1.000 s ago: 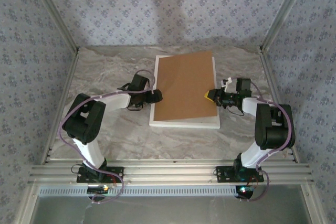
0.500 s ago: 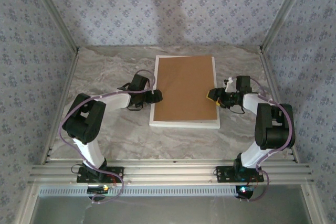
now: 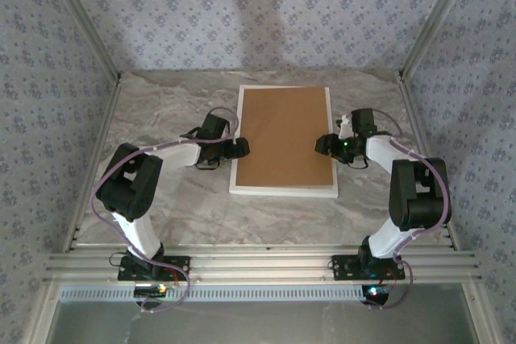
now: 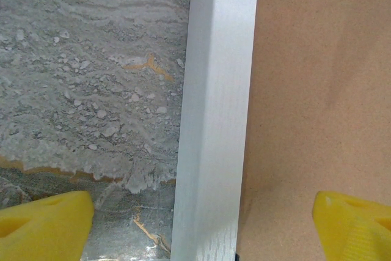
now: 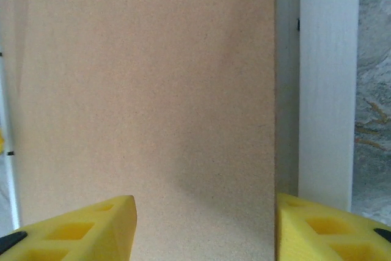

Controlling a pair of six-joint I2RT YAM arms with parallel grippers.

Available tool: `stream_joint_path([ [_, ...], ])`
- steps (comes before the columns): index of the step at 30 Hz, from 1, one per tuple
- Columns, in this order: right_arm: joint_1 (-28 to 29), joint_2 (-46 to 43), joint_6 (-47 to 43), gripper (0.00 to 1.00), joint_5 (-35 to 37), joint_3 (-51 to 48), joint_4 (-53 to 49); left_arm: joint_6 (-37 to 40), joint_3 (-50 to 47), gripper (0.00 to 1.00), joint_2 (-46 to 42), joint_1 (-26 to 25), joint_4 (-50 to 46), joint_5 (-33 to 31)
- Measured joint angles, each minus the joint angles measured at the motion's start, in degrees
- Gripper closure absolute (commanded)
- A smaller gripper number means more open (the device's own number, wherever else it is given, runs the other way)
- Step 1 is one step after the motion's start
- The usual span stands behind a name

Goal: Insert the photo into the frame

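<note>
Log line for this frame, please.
frame flat | backing board lying on it, not yet seated | left gripper: jaws open astride left rail | right gripper: jaws open over right edge

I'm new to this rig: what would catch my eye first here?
A brown backing board lies not yet seated on the white frame at the middle of the marble table. The left gripper, open, straddles the frame's left rail; the right gripper, open, is over the board's right edge.
</note>
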Motion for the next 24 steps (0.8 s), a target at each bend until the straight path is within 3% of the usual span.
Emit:
stream_joint_path([
  [18, 0.3, 0.2, -5.2, 0.37, 15.6, 9.0, -10.9, 0.7, 1.1, 0.06, 0.0, 0.0, -1.5, -0.8],
  [24, -0.5, 4.5, -5.5, 0.37, 19.5, 12.6, -11.2, 1.3, 1.8, 0.06, 0.2, 0.0, -2.0, -1.4],
])
